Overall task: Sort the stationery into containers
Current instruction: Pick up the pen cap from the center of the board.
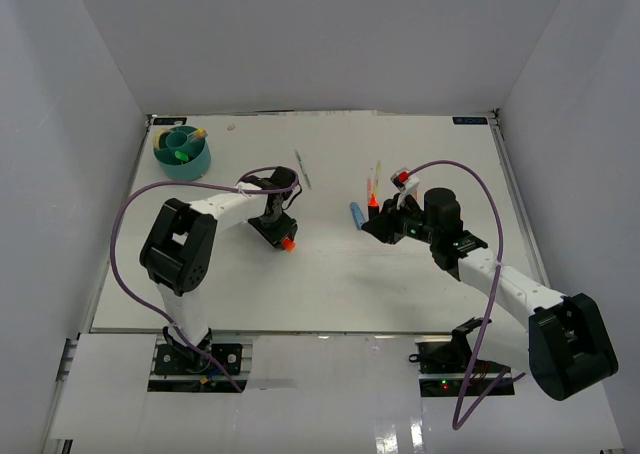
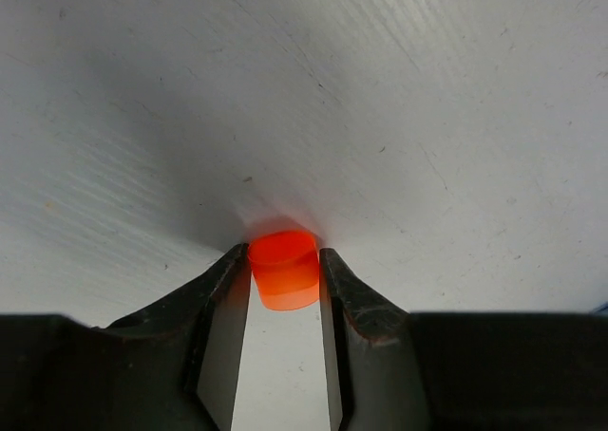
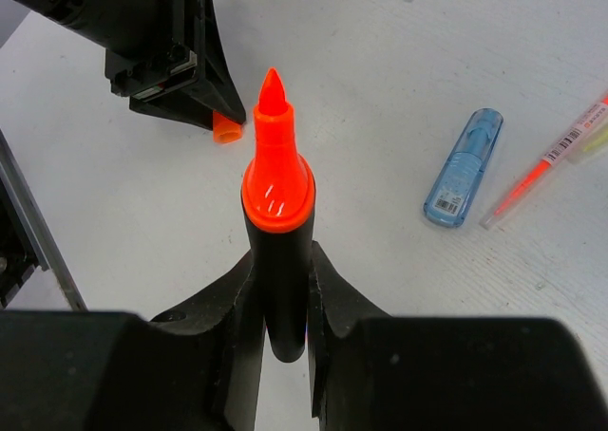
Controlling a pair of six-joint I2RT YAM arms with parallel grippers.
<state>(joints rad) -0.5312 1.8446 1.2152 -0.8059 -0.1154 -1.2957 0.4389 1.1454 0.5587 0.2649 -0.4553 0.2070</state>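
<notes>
An orange highlighter with a black body is in the right jaws. They are squeezed tight on its body, so it is held fast. Its bare orange tip points upward. I think it is held this way so its lid can go back on before it is put away.

The lid is a small orange cap. It sits on the counter near the middle, a bit toward the left edge. The left jaws are low over it, one on each side, still closing in on it. It is not gripped yet.

A blue highlighter lies just beside the held one. Some thin pens lie near it, but the right wrist view cuts them off. The teal organiser stands in the far left corner, well apart from both arms. Something green is inside it. Its inner walls are too small to make out. The back end of the orange highlighter is hidden between the jaws.
</notes>
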